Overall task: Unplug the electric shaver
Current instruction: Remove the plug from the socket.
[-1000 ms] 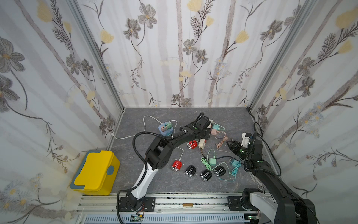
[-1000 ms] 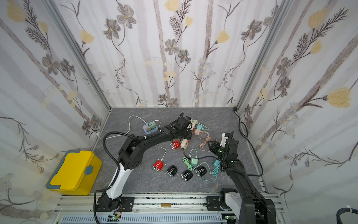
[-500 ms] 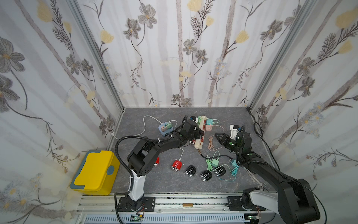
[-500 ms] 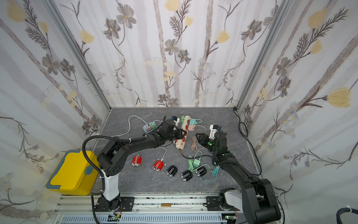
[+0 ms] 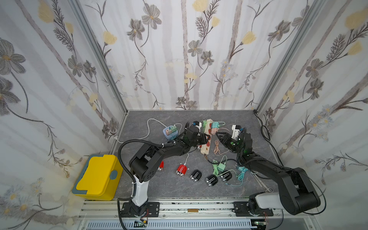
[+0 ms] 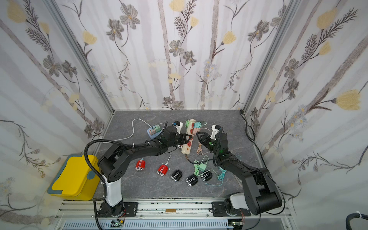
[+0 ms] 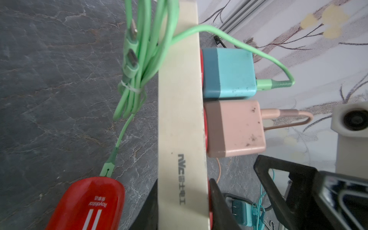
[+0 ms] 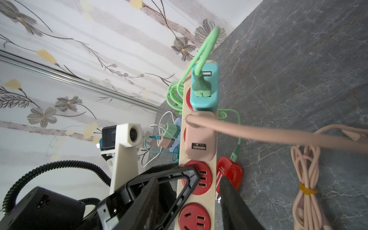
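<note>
A cream power strip (image 5: 207,137) with red sockets is held up off the table at the back middle. My left gripper (image 7: 183,209) is shut on its sides. A teal charger (image 7: 229,73) and a pink charger (image 7: 235,127) sit plugged into it. From the teal charger a green cable (image 7: 139,59) runs to a red electric shaver (image 7: 87,203) lying beside the strip. My right gripper (image 8: 191,209) is open just above the strip, close to the pink charger (image 8: 199,139), with nothing between its fingers. In both top views the left arm hides most of this shaver.
Two more red shavers (image 6: 140,164) (image 5: 181,169) and three black ones (image 5: 196,175) lie in front. A blue socket cube (image 5: 170,131) stands back left and a yellow box (image 5: 98,177) is off the table's left edge. A pink cable coil (image 5: 217,147), green charger (image 5: 221,166) and teal cable (image 5: 242,173) lie near the right arm.
My right gripper has moved back and left, up to the strip's pink charger, with its jaws wider. My left arm swung left while holding the strip, uncovering a red shaver.
</note>
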